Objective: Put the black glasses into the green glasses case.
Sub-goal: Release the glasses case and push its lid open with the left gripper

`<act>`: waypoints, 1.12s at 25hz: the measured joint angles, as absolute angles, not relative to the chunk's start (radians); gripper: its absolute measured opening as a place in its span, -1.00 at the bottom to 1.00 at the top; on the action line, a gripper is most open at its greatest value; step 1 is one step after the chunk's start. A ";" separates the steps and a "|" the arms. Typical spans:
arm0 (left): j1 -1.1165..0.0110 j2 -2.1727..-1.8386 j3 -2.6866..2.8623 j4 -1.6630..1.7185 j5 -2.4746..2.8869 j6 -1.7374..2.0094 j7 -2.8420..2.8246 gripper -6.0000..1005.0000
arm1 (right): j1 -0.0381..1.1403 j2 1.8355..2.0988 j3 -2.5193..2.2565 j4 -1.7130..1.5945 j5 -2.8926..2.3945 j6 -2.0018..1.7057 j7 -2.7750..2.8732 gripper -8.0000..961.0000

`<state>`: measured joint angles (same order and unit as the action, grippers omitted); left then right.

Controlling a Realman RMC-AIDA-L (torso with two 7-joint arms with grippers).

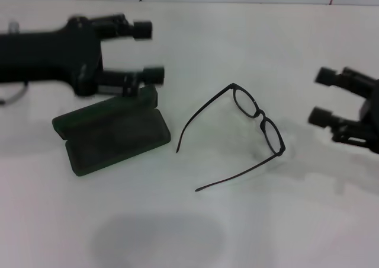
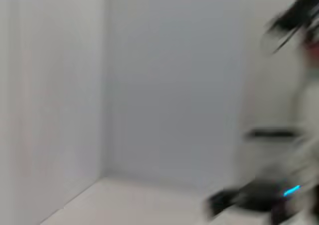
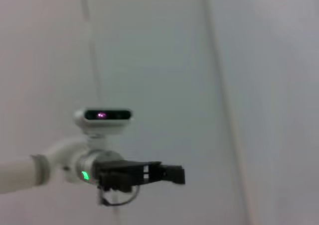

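While the green glasses case [image 1: 112, 133] lies open on the white surface [image 1: 284, 220], the black glasses [image 1: 249, 131] sit beside it; the left claw [image 1: 153, 51] and right claw [image 1: 323, 96] hang open, holding nothing.
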<state>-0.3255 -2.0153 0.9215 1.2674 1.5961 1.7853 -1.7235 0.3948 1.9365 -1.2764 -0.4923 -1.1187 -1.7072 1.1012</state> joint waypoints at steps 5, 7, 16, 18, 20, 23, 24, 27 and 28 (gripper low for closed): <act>-0.325 -2.094 0.966 1.728 2.116 1.627 -1.970 0.74 | 0.334 1.959 -1.192 -0.490 -1.119 -1.708 1.079 0.72; -0.337 -2.088 1.025 1.779 2.266 1.597 -2.065 0.74 | 0.329 1.968 -1.182 -0.484 -1.118 -1.706 1.068 0.72; -0.443 -2.088 1.178 1.561 2.562 1.565 -2.218 0.74 | 0.342 1.978 -1.160 -0.466 -1.118 -1.690 1.052 0.72; -0.460 -2.088 1.196 1.519 2.577 1.563 -2.226 0.74 | 0.346 1.978 -1.159 -0.466 -1.119 -1.685 1.052 0.72; -0.481 -2.088 1.212 1.478 2.599 1.561 -2.239 0.74 | 0.350 1.981 -1.159 -0.466 -1.119 -1.681 1.052 0.72; -0.496 -2.089 1.234 1.445 2.626 1.542 -2.253 0.74 | 0.350 1.981 -1.159 -0.466 -1.120 -1.676 1.052 0.72; -0.497 -2.089 1.241 1.439 2.641 1.532 -2.260 0.74 | 0.350 1.982 -1.159 -0.466 -1.120 -1.674 1.052 0.72; -0.507 -2.089 1.265 1.425 2.678 1.517 -2.280 0.74 | 0.347 1.984 -1.158 -0.465 -1.120 -1.669 1.051 0.72; -0.515 -2.088 1.272 1.413 2.689 1.517 -2.287 0.74 | 0.345 1.984 -1.158 -0.465 -1.120 -1.669 1.051 0.72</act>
<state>-0.5154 -2.0882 1.2716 1.4135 2.6890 1.5166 -2.2866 0.3451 1.9839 -1.1582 -0.4652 -1.1199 -1.6689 1.0510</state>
